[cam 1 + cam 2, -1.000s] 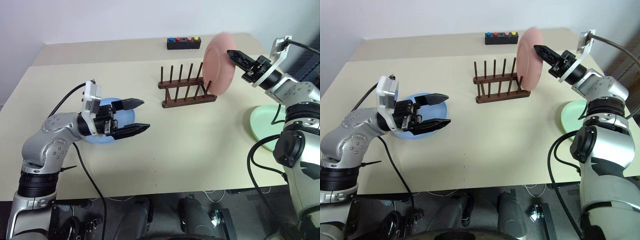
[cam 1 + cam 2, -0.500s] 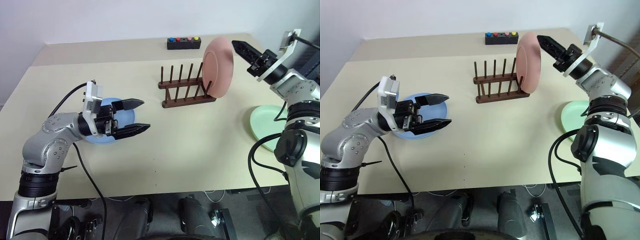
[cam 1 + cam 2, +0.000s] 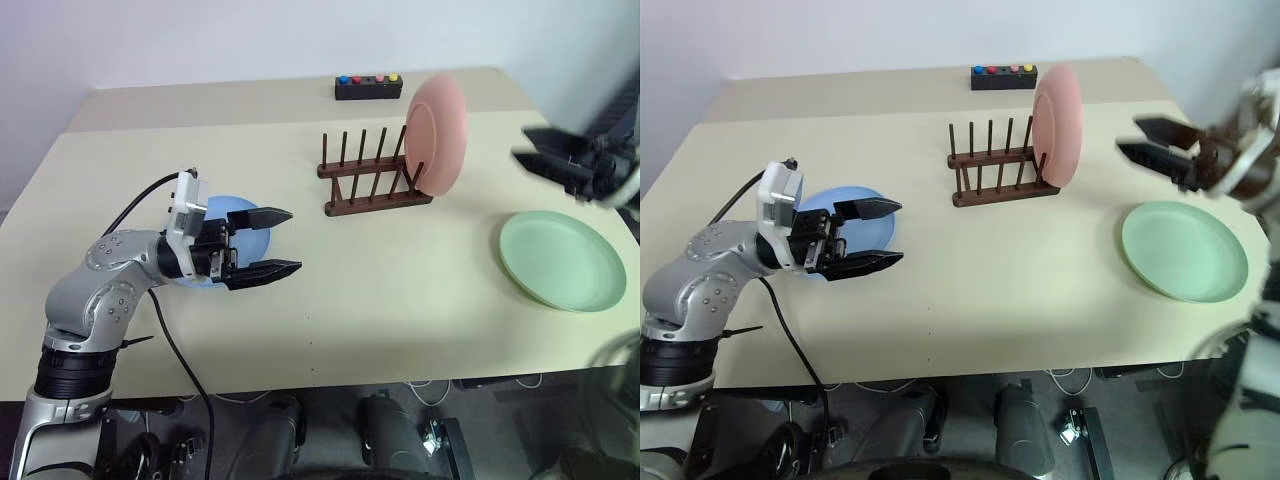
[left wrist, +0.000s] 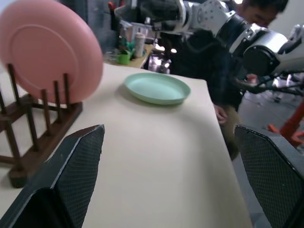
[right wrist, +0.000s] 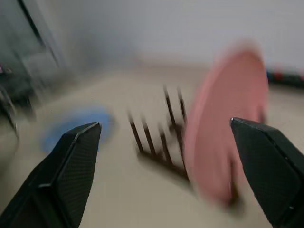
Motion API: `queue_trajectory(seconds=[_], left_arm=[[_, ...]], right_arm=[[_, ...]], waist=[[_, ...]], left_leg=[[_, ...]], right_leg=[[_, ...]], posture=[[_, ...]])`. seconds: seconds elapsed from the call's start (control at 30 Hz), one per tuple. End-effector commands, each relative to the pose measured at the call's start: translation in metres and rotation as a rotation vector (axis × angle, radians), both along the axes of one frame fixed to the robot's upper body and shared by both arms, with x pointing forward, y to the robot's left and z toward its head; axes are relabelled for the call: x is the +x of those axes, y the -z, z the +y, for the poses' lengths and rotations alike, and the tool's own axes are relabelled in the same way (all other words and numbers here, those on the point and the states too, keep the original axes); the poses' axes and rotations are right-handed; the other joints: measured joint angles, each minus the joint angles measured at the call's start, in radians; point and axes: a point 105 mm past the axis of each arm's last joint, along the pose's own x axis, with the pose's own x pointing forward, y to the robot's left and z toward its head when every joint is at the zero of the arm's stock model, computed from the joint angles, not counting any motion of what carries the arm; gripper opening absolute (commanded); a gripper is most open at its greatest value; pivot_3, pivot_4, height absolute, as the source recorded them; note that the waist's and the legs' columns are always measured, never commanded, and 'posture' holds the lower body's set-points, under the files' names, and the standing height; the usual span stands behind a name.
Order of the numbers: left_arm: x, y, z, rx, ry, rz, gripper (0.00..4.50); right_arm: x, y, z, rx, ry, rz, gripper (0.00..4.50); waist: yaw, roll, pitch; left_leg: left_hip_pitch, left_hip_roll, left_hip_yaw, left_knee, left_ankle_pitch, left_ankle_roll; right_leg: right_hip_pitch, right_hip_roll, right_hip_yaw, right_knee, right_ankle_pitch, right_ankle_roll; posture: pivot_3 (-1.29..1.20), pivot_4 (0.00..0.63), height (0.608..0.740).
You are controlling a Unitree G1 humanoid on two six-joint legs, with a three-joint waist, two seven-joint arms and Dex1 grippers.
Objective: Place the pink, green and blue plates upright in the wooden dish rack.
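Pink plate (image 3: pixel 436 133) stands upright in the wooden dish rack (image 3: pixel 372 176) as both grippers hang free over the tabletop (image 3: pixel 400 290).

The right gripper (image 3: pixel 1140 142), jaws apart and holding nothing, hovers just to the right of the racked plate, with the green plate (image 3: pixel 1184 250) lying flat just below it. The left gripper (image 3: pixel 278 241), also spread wide and empty, points toward the rack, the blue plate (image 3: pixel 240 218) flat on the tabletop just behind its fingers.

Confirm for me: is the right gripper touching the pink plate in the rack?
Apart. In the right eye view the right gripper, jaws open, sits clear of the pink plate, with bare table showing between them; the plate stands in the wooden dish rack.
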Motion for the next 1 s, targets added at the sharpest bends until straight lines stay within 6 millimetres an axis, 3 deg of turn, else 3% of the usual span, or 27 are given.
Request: queue_trajectory(seconds=[0.03,0.37,0.47,0.57,0.7,0.9,0.97,1.0], left_arm=[[-0.005,-0.001,-0.009,0.009,0.037,-0.074,4.50],[0.004,0.004,-0.023,0.019,0.096,-0.112,4.50],[0.006,0.004,-0.025,0.019,0.105,-0.117,4.50],[0.007,0.003,-0.026,0.021,0.107,-0.121,4.50],[0.007,0.002,-0.023,0.023,0.101,-0.118,4.50],[0.007,0.002,-0.020,0.019,0.080,-0.111,4.50],[0.007,0.002,-0.019,0.015,0.073,-0.109,4.50],[0.008,0.002,-0.019,0.014,0.069,-0.109,4.50]], right_arm=[[-0.022,0.043,-0.009,-0.314,0.021,0.169,4.44],[-0.056,0.093,-0.024,-0.508,0.144,0.333,4.44],[-0.052,0.099,-0.037,-0.559,0.215,0.320,3.60],[-0.049,0.107,-0.054,-0.690,0.265,0.289,2.14],[-0.042,0.102,-0.054,-0.707,0.266,0.259,0.06],[-0.034,0.094,-0.047,-0.715,0.236,0.214,0.02],[-0.026,0.080,-0.043,-0.691,0.238,0.157,0.02],[-0.013,0.057,-0.039,-0.600,0.277,0.079,0.02]], waist=[[-0.001,-0.001,0.000],[0.000,0.001,-0.001],[0.001,0.001,-0.001],[0.001,0.001,-0.001],[-0.003,0.000,-0.001],[-0.003,-0.001,-0.001],[-0.003,0.000,-0.001],[-0.006,-0.001,-0.001]], left_leg=[[0.000,0.000,0.000,0.000,0.000,0.000],[0.001,0.001,0.003,0.001,-0.002,0.004],[0.001,0.001,0.004,0.002,-0.003,0.004],[0.001,0.001,0.004,0.002,-0.002,0.004],[0.001,0.001,0.004,0.002,-0.001,0.002],[0.002,0.002,0.004,0.001,-0.001,0.002],[0.002,0.001,0.004,0.002,-0.001,0.002],[0.002,0.001,0.004,0.002,-0.001,0.002]], right_leg=[[0.000,0.000,0.000,0.000,0.000,0.000],[0.001,0.000,0.003,0.000,0.000,0.000],[0.001,0.000,0.003,0.000,0.000,0.000],[0.001,0.000,0.003,0.000,0.000,0.000],[0.001,0.000,0.003,0.000,0.000,0.000],[0.002,0.001,0.003,0.000,0.000,0.000],[0.002,0.001,0.003,0.000,0.000,0.000],[0.002,0.001,0.003,0.000,0.000,0.000]], posture=[[0.00,0.150,0.740],[0.00,0.150,0.740],[0.00,0.150,0.740],[0.00,0.150,0.740],[0.00,0.150,0.740],[0.00,0.150,0.740],[0.00,0.150,0.740],[0.00,0.150,0.740]])
